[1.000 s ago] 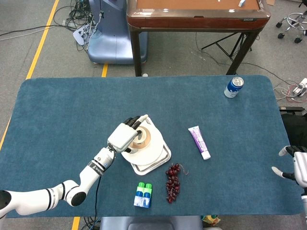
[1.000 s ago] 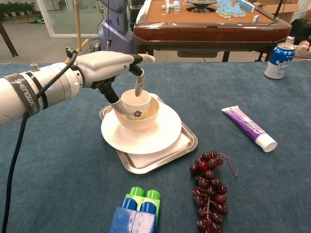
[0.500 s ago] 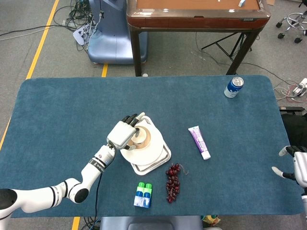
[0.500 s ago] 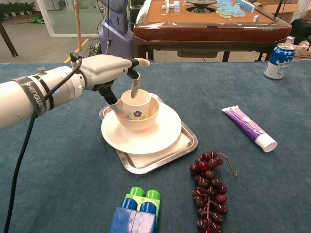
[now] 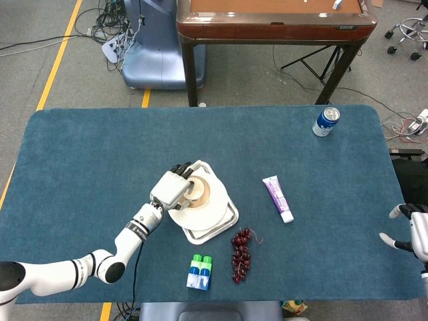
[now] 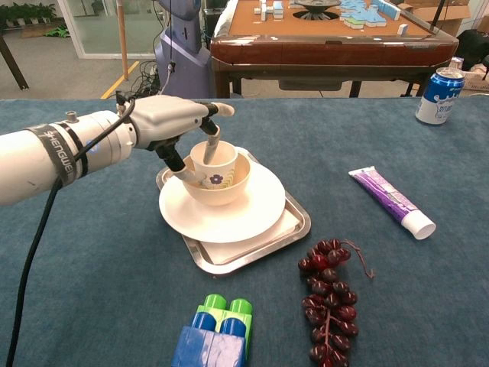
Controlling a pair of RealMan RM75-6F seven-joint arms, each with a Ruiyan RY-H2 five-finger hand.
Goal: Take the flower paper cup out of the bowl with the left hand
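Note:
The flower paper cup (image 6: 216, 164) (image 5: 195, 190) stands upright in a cream bowl (image 6: 230, 190), which sits on a white plate (image 6: 256, 214) on a metal tray (image 6: 296, 226). My left hand (image 6: 170, 120) (image 5: 172, 189) hovers over the cup's left side. One finger dips inside the cup's rim and the thumb presses its outer wall, so the hand pinches the cup. The cup still rests in the bowl. My right hand (image 5: 409, 233) shows only at the right edge of the head view, off the table, fingers apart and holding nothing.
A bunch of dark grapes (image 6: 328, 298) lies right of the tray's front corner, and green-and-blue blocks (image 6: 214, 336) sit at the near edge. A purple-and-white tube (image 6: 391, 200) lies to the right. A blue can (image 6: 439, 95) stands at the far right corner.
My left hand has sunk lower and drawn slightly left. Its finger has gone from above the rim to inside the cup. The cup, bowl and right hand have not moved.

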